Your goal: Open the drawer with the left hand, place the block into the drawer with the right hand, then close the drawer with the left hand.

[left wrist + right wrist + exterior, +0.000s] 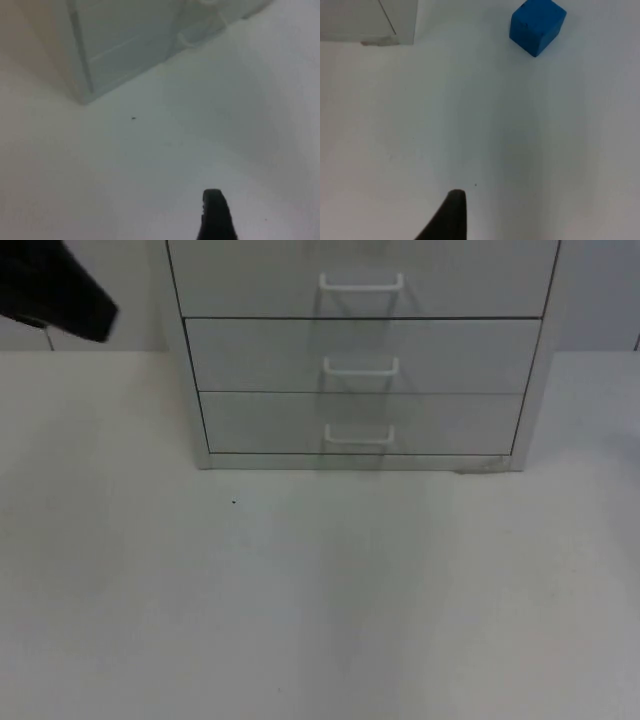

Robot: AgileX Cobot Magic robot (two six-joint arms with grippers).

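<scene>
A pale grey drawer cabinet [360, 355] stands at the back middle of the table. All three of its drawers sit flush, each with a white handle [360, 366]. My left arm [60, 295] hangs high at the back left, well away from the handles. In the left wrist view my left gripper [216, 220] is above bare table, with the cabinet's front corner [125, 45] some way ahead. A blue block [537, 26] lies on the table beside the cabinet's corner [395, 22]. My right gripper [451, 217] is a good distance short of the block.
The white table top [320, 620] stretches out in front of the cabinet. A small dark speck [234, 502] marks it near the cabinet's left front corner. The grey partition wall [110, 280] rises behind.
</scene>
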